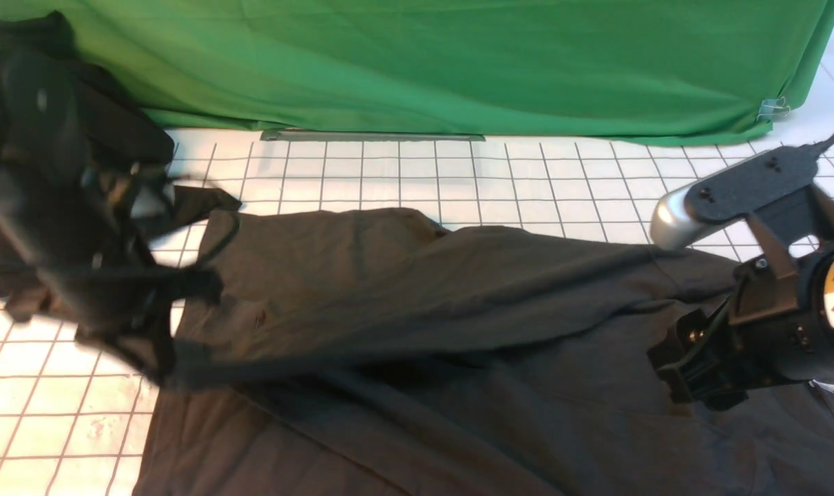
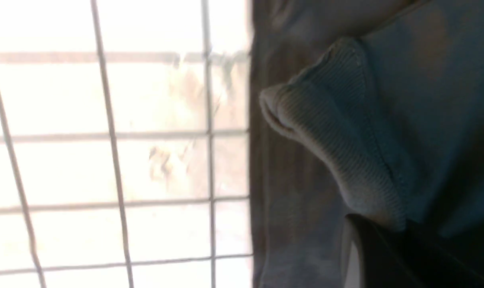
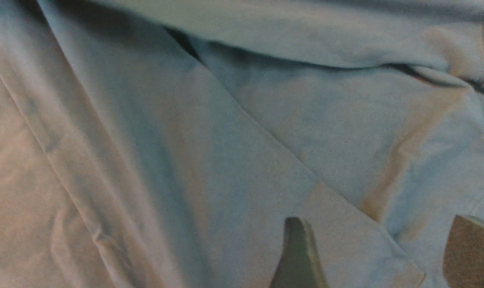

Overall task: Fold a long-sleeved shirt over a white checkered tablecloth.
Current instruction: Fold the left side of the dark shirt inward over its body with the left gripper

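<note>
The dark long-sleeved shirt (image 1: 417, 331) lies spread across the white checkered tablecloth (image 1: 389, 172), with no print or collar showing. At the left, my left gripper (image 1: 144, 331) is blurred and shut on a sleeve of the shirt, holding it a little above the cloth. The left wrist view shows the ribbed cuff (image 2: 329, 132) running into the closed left gripper (image 2: 389, 236), beside the tablecloth (image 2: 106, 160). Over the shirt's right part, my right gripper (image 1: 685, 375) is open. In the right wrist view its fingers (image 3: 297, 252) stand wide apart well above the shirt (image 3: 234, 132), holding nothing.
A green fabric backdrop (image 1: 458, 62) hangs along the far edge, with a metal strip (image 1: 372, 135) at its foot and a clip (image 1: 773, 107) at its right corner. Bare tablecloth shows behind the shirt and at the front left (image 1: 51, 420).
</note>
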Robot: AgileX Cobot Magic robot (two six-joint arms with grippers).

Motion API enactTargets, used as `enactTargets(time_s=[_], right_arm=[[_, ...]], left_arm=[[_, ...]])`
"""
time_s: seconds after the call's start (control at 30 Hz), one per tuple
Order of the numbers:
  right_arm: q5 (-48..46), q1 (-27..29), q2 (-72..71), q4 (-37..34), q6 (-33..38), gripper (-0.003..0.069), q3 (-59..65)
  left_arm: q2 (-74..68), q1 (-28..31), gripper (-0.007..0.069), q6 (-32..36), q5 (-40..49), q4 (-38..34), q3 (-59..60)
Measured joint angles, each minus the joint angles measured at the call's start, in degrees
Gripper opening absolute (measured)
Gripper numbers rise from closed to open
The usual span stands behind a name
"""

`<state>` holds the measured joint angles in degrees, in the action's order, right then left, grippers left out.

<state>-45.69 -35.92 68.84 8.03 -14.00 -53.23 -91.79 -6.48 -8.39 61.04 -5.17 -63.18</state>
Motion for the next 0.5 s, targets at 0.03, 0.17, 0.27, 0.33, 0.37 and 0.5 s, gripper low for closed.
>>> enactTargets(time_s=[0.03,0.17,0.27,0.33,0.37,0.5], right_arm=[[0.16,0.00,0.11,0.06,0.00,0.0451,-0.06],[0.50,0.00,0.18,0.12,0.00,0.0451,-0.06],[0.55,0.00,0.18,0.12,0.00,0.0451,-0.06],[0.55,0.00,0.18,0.12,0.00,0.0451,-0.06],[0.55,0.00,0.18,0.12,0.00,0.0451,-0.06],[0.51,0.00,0.18,0.12,0.00,0.0451,-0.06]], left_arm=[[0.26,0.00,0.0031,-0.18,-1.45,-0.40,1.99],[0.63,0.00,0.0036,-0.20,-4.60,-2.11,5.18],[0.63,-0.04,0.0083,-0.20,-6.66,-2.95,7.20],[0.63,-0.04,0.0119,-0.20,-6.58,-3.02,7.56],[0.63,-0.04,0.0190,-0.20,-5.59,-2.89,7.69],[0.67,-0.19,0.0346,-0.20,-0.43,-2.66,7.80]])
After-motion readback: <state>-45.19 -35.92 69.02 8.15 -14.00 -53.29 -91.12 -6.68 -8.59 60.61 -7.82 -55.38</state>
